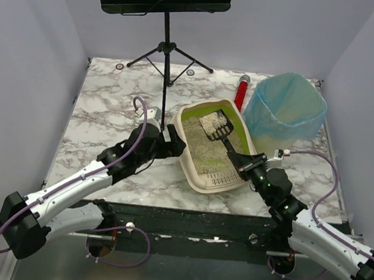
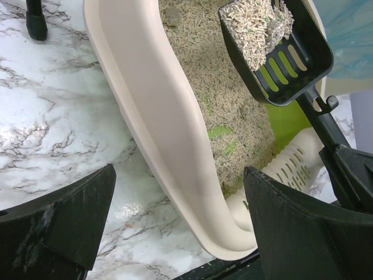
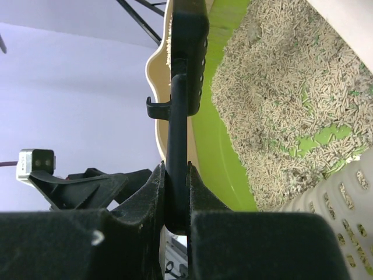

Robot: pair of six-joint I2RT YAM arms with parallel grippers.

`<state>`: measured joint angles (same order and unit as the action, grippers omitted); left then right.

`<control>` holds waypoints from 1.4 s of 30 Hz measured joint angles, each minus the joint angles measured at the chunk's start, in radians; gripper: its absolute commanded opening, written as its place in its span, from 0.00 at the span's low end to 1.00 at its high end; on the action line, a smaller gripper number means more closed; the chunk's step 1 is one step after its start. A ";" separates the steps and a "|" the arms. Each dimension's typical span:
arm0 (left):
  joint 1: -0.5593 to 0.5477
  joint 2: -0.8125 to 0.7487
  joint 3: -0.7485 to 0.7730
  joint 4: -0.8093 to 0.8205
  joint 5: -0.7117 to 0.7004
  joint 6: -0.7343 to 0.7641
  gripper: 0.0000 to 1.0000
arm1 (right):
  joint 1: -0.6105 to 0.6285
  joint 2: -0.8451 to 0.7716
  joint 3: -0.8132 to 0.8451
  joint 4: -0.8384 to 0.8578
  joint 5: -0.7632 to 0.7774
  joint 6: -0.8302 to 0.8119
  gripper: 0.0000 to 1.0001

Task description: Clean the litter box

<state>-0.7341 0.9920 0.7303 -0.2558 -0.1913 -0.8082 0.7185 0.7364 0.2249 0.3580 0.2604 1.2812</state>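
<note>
Right gripper [image 1: 241, 161]: jaws closed tight on the thin black handle of the scoop [image 1: 216, 126], the handle pinched upright between the two pads in the wrist view. The scoop head sits straight ahead of the fingers, out over the litter box [image 1: 193, 171], and carries a heap of pale pellets with a greyish clump on its slotted floor. The litter box lies directly in front of and below this hand, with the slotted grille [image 3: 344, 213] nearest the fingers and the bed of tan litter [image 3: 280, 87] beyond it, lime-green floor showing through in patches. Left gripper [image 1: 173, 140]: jaws spread as wide as they go, nothing held. It stands at the box's outer long side; in its wrist view the beige side wall runs through the gap between the two fingers [image 2: 64, 224]. Whether either finger touches the wall cannot be told. The loaded scoop shows ahead of the left hand, beyond the wall. The bin with blue liner [image 1: 289, 114] stands past the right hand, just beside the box's far corner. All rests on the marble table [image 1: 106, 115].
</note>
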 measured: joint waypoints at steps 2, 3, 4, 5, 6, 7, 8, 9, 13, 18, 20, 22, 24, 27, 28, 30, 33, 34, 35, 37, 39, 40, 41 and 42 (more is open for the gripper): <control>0.000 -0.025 -0.010 0.000 0.006 0.002 0.99 | 0.000 -0.037 -0.029 0.016 -0.004 0.019 0.01; 0.000 -0.038 -0.014 0.000 0.009 0.003 0.99 | 0.000 -0.053 -0.042 0.022 -0.005 0.028 0.01; 0.000 -0.047 -0.017 0.000 0.011 0.004 0.99 | 0.000 -0.068 -0.058 0.031 -0.005 0.038 0.01; 0.000 -0.058 -0.021 0.003 0.014 0.005 0.99 | 0.000 -0.083 -0.076 0.043 -0.006 0.048 0.01; 0.000 -0.066 -0.026 0.005 0.017 0.005 0.99 | 0.000 -0.097 -0.096 0.055 -0.007 0.057 0.01; 0.000 -0.071 -0.030 0.006 0.019 0.006 0.99 | 0.000 -0.109 -0.114 0.065 -0.008 0.069 0.01; 0.000 -0.076 -0.035 0.007 0.022 0.007 0.99 | 0.000 -0.120 -0.131 0.074 -0.008 0.081 0.01; 0.000 -0.080 -0.040 0.008 0.025 0.007 0.99 | 0.000 -0.130 -0.148 0.084 -0.008 0.092 0.01; 0.000 -0.084 -0.058 0.009 0.033 0.007 0.99 | 0.000 -0.167 -0.173 0.090 -0.011 0.142 0.01; 0.000 -0.084 -0.064 0.016 0.048 0.009 0.99 | 0.000 -0.192 -0.173 0.130 -0.028 0.187 0.01; 0.000 -0.084 -0.064 0.018 0.052 0.012 0.99 | 0.000 -0.195 -0.173 0.157 -0.038 0.206 0.01; 0.000 -0.084 -0.066 0.023 0.053 0.013 0.99 | 0.000 -0.195 -0.173 0.175 -0.044 0.220 0.01; 0.000 -0.084 -0.067 0.025 0.054 0.014 0.99 | 0.000 -0.193 -0.173 0.196 -0.046 0.243 0.01; 0.000 -0.084 -0.069 0.029 0.055 0.014 0.99 | 0.000 -0.183 -0.173 0.249 -0.045 0.277 0.01; 0.000 -0.084 -0.069 0.030 0.055 0.015 0.99 | 0.000 -0.178 -0.173 0.271 -0.045 0.290 0.01; 0.000 -0.084 -0.069 0.030 0.055 0.015 0.99 | 0.000 -0.173 -0.173 0.299 -0.045 0.311 0.01; 0.000 -0.081 -0.069 0.031 0.056 0.014 0.99 | 0.000 -0.172 -0.173 0.305 -0.046 0.346 0.01; 0.000 -0.079 -0.069 0.031 0.056 0.014 0.99 | 0.000 -0.172 -0.173 0.301 -0.046 0.356 0.01; 0.000 -0.078 -0.069 0.031 0.056 0.014 0.99 | 0.000 -0.174 -0.173 0.293 -0.047 0.371 0.01; 0.000 -0.074 -0.069 0.031 0.058 0.014 0.99 | 0.000 -0.182 -0.173 0.266 -0.049 0.399 0.01; 0.000 -0.071 -0.069 0.031 0.058 0.013 0.99 | 0.000 -0.195 -0.173 0.221 -0.052 0.432 0.01; 0.000 -0.071 -0.069 0.031 0.058 0.013 0.99 | 0.000 -0.204 -0.173 0.193 -0.054 0.451 0.01; 0.000 -0.071 -0.069 0.031 0.058 0.011 0.99 | 0.000 -0.211 -0.173 0.162 -0.056 0.473 0.01; 0.000 -0.071 -0.069 0.031 0.058 0.011 0.99 | 0.000 -0.219 -0.173 0.132 -0.058 0.489 0.01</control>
<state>-0.7341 0.9215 0.6613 -0.2249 -0.1333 -0.7971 0.7185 0.5179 0.0517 0.4900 0.2028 1.7706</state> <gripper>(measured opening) 0.988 0.176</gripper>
